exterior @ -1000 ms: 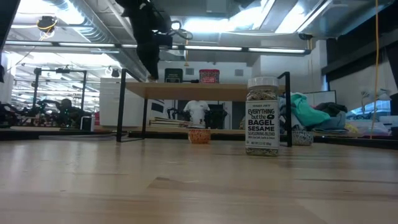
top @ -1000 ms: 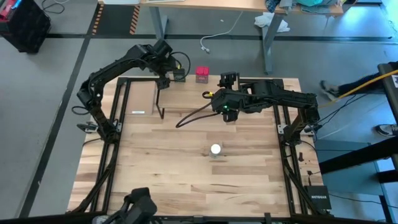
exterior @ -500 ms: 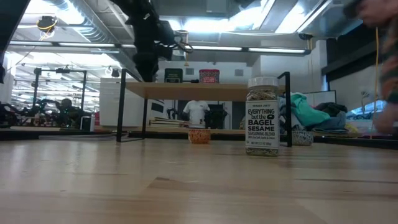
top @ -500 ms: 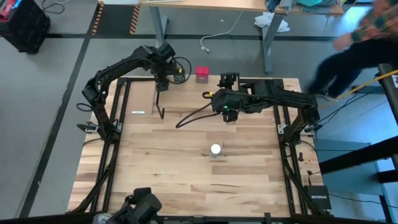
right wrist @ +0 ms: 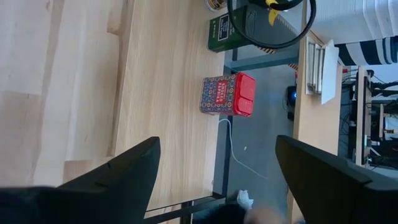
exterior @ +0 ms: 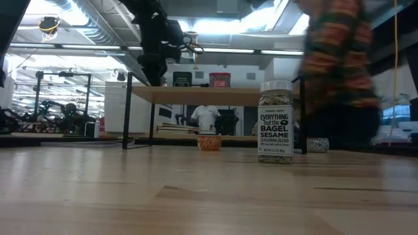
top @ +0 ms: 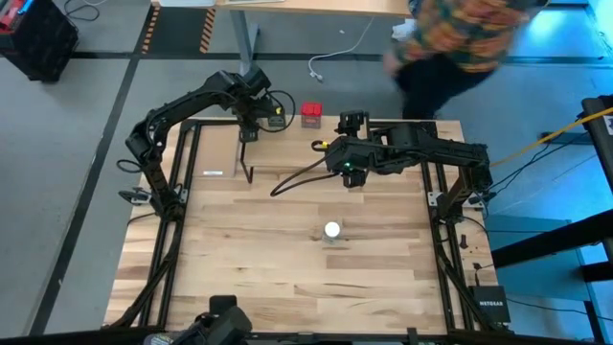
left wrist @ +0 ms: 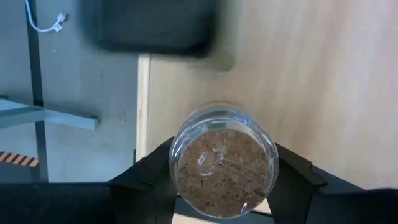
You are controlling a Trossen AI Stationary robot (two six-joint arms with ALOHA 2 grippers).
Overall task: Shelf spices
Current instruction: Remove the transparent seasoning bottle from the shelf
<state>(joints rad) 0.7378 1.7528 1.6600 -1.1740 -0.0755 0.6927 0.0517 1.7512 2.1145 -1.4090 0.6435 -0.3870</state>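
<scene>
Tan-grey round jar (left wrist: pixel 224 165) between the left gripper (left wrist: pixel 222 186) jaws, both fingers touching; right gripper (right wrist: pixel 214 180) jaws wide apart, empty.

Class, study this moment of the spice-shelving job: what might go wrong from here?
1. The left end effector is at the round jar on the shelf, right beside the dark tin; a skewed move may knock that tin.
2. A person passes just behind the far edge of the table; a wide arm swing might reach them.
The right end effector waits open nearby.
</scene>
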